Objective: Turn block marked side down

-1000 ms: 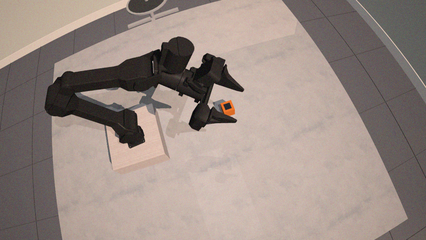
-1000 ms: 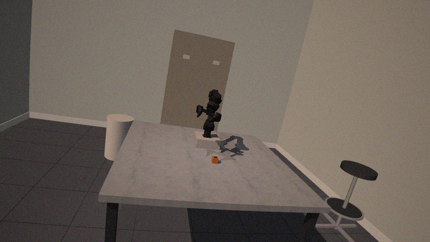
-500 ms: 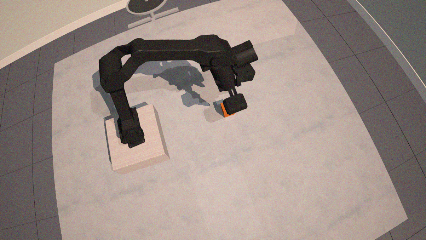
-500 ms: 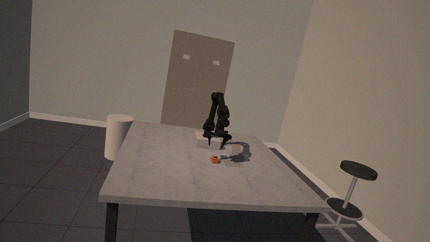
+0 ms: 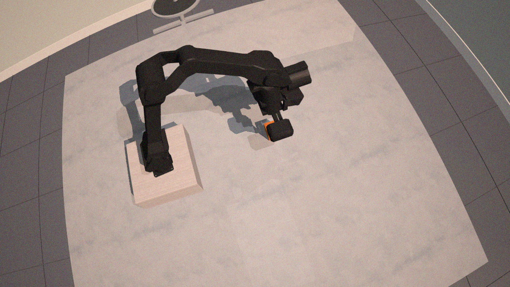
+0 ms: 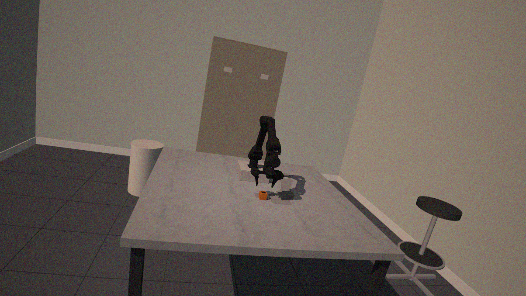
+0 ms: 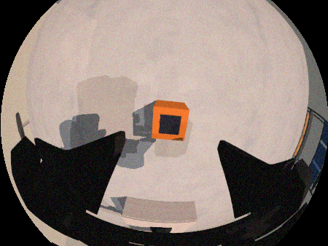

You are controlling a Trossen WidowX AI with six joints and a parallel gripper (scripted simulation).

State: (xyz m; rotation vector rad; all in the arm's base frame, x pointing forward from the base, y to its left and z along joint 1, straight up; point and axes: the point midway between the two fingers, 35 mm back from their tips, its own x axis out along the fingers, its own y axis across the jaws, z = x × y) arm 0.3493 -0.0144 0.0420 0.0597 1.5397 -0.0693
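A small orange block [image 5: 269,123] [image 6: 262,195] [image 7: 170,124] rests on the pale marbled table [image 5: 321,185] [image 6: 184,228] [image 7: 219,54]. A dark square marks its upper face, clearly seen in the wrist view. My gripper [image 6: 264,186] [image 7: 173,141] is open and empty, with its fingers pointing down above the block. In the wrist view the block shows slightly beyond the fingertips, between the two fingers' lines. In the top view a finger hides most of the block.
The arm stands on a light wooden base [image 5: 167,189] [image 7: 160,209]. A white cylinder [image 6: 137,172] stands on the floor beside the table in the exterior view. A dark-topped stool [image 6: 437,208] stands on the other side. A shelf rack shows at the wrist view's right edge.
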